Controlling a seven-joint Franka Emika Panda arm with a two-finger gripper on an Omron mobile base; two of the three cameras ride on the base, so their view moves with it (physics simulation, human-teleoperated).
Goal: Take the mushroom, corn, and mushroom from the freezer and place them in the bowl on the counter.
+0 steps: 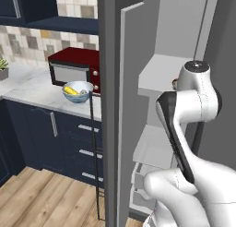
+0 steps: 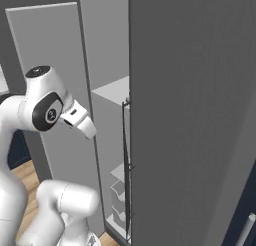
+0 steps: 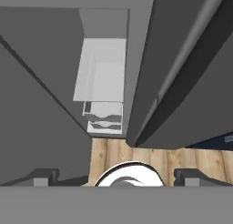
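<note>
Jaws apart and empty at the tall dark-grey freezer (image 1: 152,106); yellow corn cob (image 1: 70,90) sits in the glossy blue-grey bowl (image 1: 77,97) on the marbled counter (image 1: 32,90); narrow door gap risks the wrist clipping the door edge.

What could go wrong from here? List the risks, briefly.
1. The arm is crowded against the freezer, between its open door and its shelves. A wide swing may strike them.
2. The bowl, already holding the corn, sits near the counter front edge. A rough drop could nudge it.
</note>
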